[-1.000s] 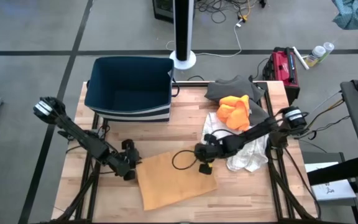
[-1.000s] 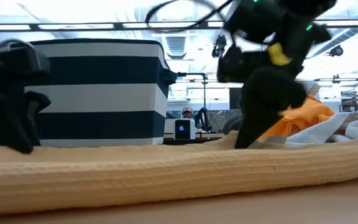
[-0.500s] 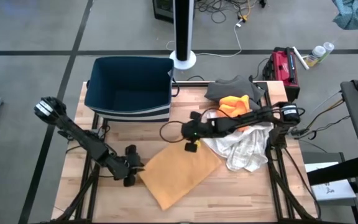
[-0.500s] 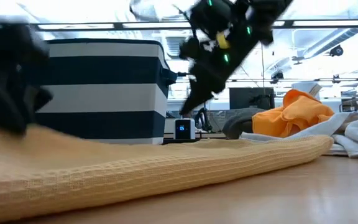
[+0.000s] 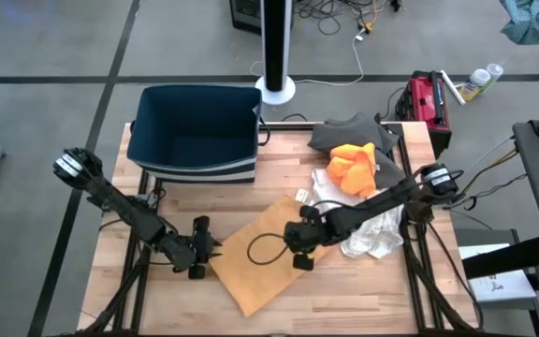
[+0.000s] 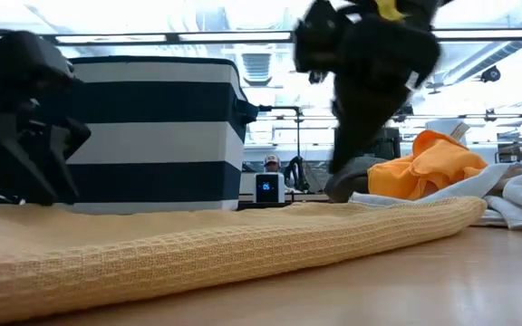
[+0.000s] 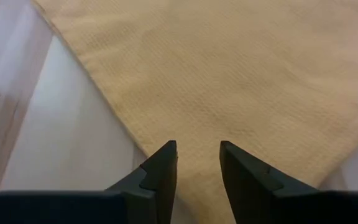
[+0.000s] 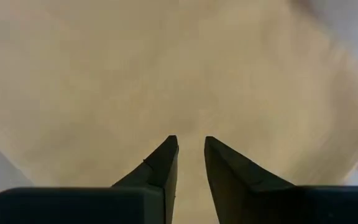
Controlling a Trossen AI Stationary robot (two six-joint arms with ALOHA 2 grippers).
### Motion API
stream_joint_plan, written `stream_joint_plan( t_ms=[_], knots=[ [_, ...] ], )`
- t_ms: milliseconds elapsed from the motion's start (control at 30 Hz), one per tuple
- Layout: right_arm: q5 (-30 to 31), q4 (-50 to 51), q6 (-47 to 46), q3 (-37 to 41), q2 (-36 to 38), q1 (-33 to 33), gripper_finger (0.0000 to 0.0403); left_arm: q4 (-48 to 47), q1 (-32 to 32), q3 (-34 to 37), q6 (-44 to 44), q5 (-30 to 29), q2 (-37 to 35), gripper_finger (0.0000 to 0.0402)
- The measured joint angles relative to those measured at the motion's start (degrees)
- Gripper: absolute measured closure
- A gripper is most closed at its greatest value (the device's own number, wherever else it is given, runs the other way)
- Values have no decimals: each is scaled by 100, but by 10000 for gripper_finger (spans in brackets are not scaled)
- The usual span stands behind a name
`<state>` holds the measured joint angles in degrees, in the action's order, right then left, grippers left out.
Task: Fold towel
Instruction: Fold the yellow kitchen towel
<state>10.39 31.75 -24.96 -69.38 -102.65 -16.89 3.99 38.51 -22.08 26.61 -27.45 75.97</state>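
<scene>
The tan towel (image 5: 274, 257) lies flat and askew on the table, one corner toward the far edge and one toward the near edge. In the low view its near edge forms a thick roll (image 6: 243, 249). My left gripper (image 5: 210, 251) stands open at the towel's left edge, slanting down, with cloth showing below the gap (image 7: 197, 149). My right gripper (image 5: 296, 249) hovers over the towel's middle, its fingers a little apart (image 8: 191, 144) with nothing between them. In the low view it hangs clear above the cloth (image 6: 344, 167). My left gripper stands open over the towel's left edge (image 7: 135, 134), with nothing between its fingers. I cannot tell whether its fingertips touch the cloth.
A navy striped basket (image 5: 195, 136) stands at the far left. Orange (image 5: 354, 167), white (image 5: 371, 232) and grey (image 5: 349, 131) cloths are piled at the right. A black cable loop (image 5: 262, 250) from the right arm hangs over the towel. A small white tag (image 5: 302, 195) lies near the towel's far corner.
My right gripper swung the towel's right end toward the far edge, turning the towel about its left end. It then came back toward the near edge and now hangs above the towel's middle, clear of the cloth it touched a second ago.
</scene>
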Motion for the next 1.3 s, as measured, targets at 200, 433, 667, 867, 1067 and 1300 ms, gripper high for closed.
stream_joint_plan(
  t_ms=[200, 433, 667, 867, 1067, 1300],
  knots=[
    [9, 327, -490, 602, -2, 45, 310, 958, 19, -8, 6, 485, 928, 288],
    [161, -375, -49, 936, -196, 491, 307, 1039, 612, -514, 621, 465, 1507, 278],
    [725, -2053, 1944, -40, -962, 1023, 320, 905, 815, -1306, -1, 30, 1501, 252],
    [729, -1335, 2250, -1470, -1186, 910, 328, -726, 390, -1766, -37, -203, 1436, 235],
    [323, -731, 1171, -1529, -1119, 172, 330, -1289, 63, -1526, 149, -537, 1404, 227],
    [208, -476, -379, -1111, -1413, -540, 317, -235, -165, -815, 214, -469, 1395, 228]
  ],
)
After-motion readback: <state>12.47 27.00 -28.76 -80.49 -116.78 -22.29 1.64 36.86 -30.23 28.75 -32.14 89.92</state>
